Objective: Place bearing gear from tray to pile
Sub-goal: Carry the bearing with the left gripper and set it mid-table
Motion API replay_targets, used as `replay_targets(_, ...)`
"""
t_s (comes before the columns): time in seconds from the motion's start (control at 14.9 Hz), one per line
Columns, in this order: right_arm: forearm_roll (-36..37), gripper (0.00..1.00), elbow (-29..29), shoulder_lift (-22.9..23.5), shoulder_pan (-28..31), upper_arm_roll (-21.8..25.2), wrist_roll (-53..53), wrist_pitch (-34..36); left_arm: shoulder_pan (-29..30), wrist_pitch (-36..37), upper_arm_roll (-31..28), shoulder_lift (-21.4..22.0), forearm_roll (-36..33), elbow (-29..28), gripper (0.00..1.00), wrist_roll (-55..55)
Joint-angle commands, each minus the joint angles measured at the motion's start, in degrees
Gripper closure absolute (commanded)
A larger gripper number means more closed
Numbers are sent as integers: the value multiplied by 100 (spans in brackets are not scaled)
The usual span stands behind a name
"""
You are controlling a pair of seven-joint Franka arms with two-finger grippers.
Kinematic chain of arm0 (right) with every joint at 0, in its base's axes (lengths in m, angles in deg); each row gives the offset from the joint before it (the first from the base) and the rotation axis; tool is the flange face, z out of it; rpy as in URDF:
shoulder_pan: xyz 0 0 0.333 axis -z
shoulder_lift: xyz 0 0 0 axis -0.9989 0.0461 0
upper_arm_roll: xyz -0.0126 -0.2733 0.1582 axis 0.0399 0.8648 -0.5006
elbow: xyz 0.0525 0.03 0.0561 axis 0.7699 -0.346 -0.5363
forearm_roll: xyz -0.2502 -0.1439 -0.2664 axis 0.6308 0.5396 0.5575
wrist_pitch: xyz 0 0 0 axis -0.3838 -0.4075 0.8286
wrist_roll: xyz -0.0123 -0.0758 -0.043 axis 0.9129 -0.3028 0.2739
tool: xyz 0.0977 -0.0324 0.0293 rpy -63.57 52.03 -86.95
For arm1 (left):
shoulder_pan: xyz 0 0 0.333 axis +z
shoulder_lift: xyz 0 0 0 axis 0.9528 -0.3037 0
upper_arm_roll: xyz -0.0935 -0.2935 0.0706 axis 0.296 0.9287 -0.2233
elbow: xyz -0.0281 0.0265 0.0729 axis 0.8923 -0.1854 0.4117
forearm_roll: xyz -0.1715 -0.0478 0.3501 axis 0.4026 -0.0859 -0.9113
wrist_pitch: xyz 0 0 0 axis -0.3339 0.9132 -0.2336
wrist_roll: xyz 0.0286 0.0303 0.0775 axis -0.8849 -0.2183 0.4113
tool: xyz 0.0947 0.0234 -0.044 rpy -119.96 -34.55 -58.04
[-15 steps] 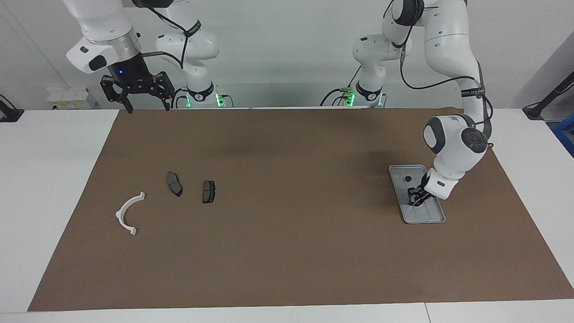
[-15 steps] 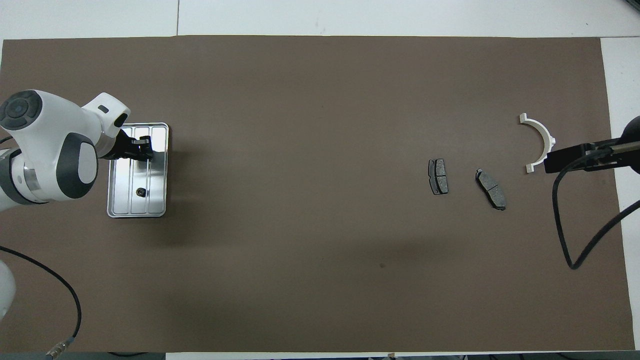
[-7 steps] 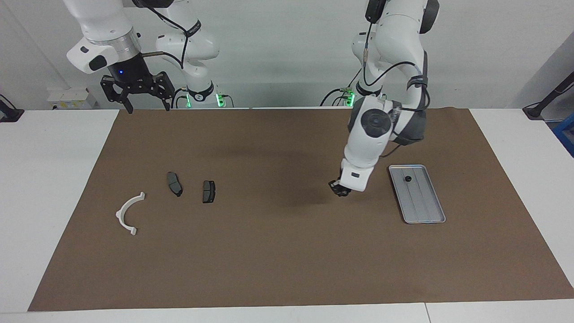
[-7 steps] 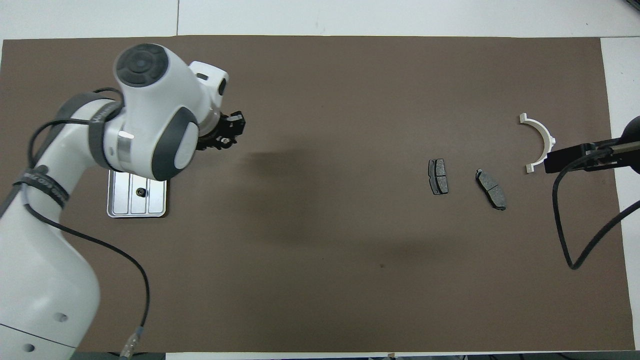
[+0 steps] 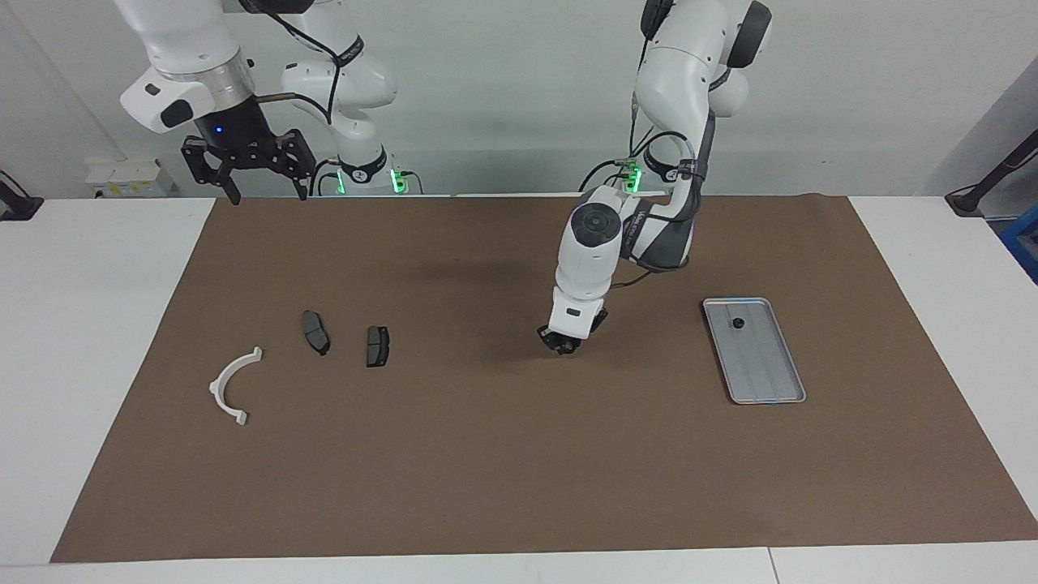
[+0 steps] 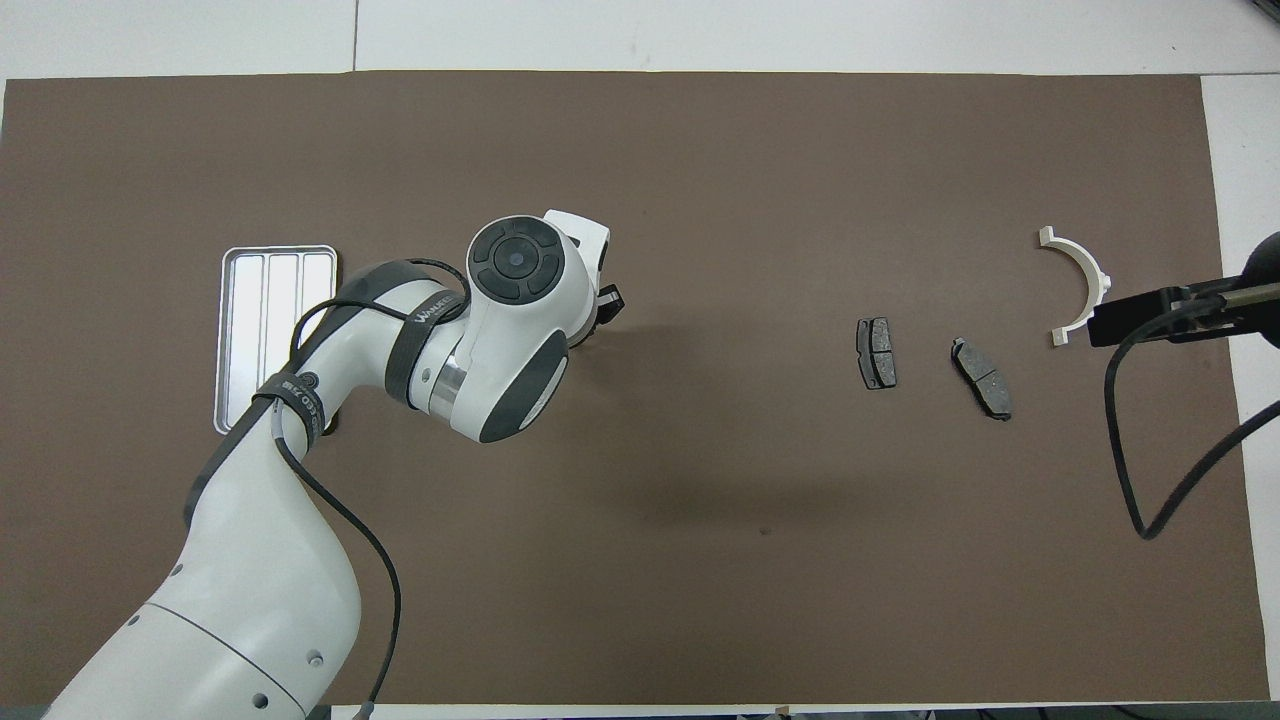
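Note:
The silver tray (image 5: 766,373) lies toward the left arm's end of the table, with one small dark round part (image 5: 738,323) in the end nearer the robots. My left gripper (image 5: 564,345) hangs low over the brown mat between the tray and the pile. Its fingertips are pinched on a small dark bearing gear that barely shows. In the overhead view the wrist hides most of the left gripper (image 6: 606,303). The pile is a white half-ring bracket (image 5: 233,385) and two dark plates (image 5: 315,332) (image 5: 377,345). My right gripper (image 5: 268,195) waits open, high over the mat's right side.
A brown mat (image 5: 519,470) covers most of the white table. The right arm's black cable (image 6: 1130,440) hangs over the mat near the bracket (image 6: 1080,285). The left arm's elbow covers the near end of the tray (image 6: 270,290) in the overhead view.
My left gripper rose out of the tray and swung across the mat toward the pile. It stayed shut throughout. The right arm has not moved.

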Motion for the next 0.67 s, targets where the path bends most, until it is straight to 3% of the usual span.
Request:
replay_targets(0.0, -148, 0, -130, -122, 50, -39, 68, -17, -19, -437, -66, 184, -101, -459, 100, 74)
replay_targets(0.07, -148, 0, -130, -122, 50, -39, 85, -17, -19, -437, -66, 184, -101, -459, 77, 74)
replay_targets(0.13, -148, 0, -130, -122, 50, -39, 77, -17, -10, -411, -66, 184, -101, -433, 14, 74)
replay_targets(0.2, -148, 0, -139, -122, 50, -39, 94, -17, -2, -211, -75, 184, -110, -354, 0, 65)
replay_targets(0.33, -148, 0, -147, -148, 41, -39, 85, -17, 95, 552, -101, 210, -127, 67, 0, -31)
replay_targets(0.4, -148, 0, -174, -157, 41, -39, 77, -17, 304, 869, -180, 506, -153, -1, 0, -354)
replay_targets(0.6, -148, 0, -305, -227, -133, -39, 164, -26, 1427, 1136, -172, 1614, -154, -992, 0, -2827)
